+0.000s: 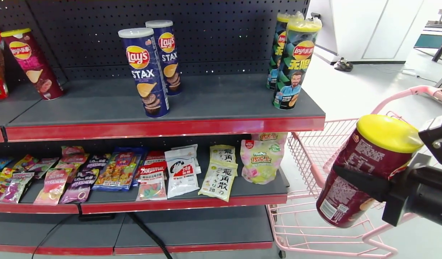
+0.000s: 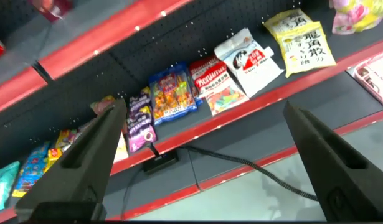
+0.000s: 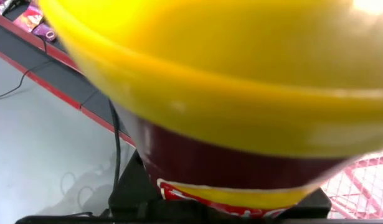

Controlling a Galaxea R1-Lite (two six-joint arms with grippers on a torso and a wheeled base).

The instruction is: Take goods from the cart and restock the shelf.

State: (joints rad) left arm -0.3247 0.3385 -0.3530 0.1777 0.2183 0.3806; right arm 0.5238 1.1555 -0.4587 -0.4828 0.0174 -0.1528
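My right gripper (image 1: 368, 183) is shut on a maroon chip can (image 1: 372, 154) with a yellow lid, held tilted above the pink cart (image 1: 307, 151), to the right of the shelf. In the right wrist view the can's lid (image 3: 228, 74) is very close, with the maroon body (image 3: 228, 162) below it. My left gripper (image 2: 203, 106) is open and holds nothing; it faces the lower shelves. On the top shelf board (image 1: 213, 97) stand a matching maroon can (image 1: 33, 63) at the left, two blue cans (image 1: 145, 72) in the middle and two green cans (image 1: 296, 61) at the right.
The middle shelf (image 1: 177, 203) carries several snack bags (image 1: 181, 172) in a row, also seen from the left wrist (image 2: 231, 87). A black cable (image 1: 149, 233) runs across the bottom shelf. There is bare room on the top shelf between the can groups.
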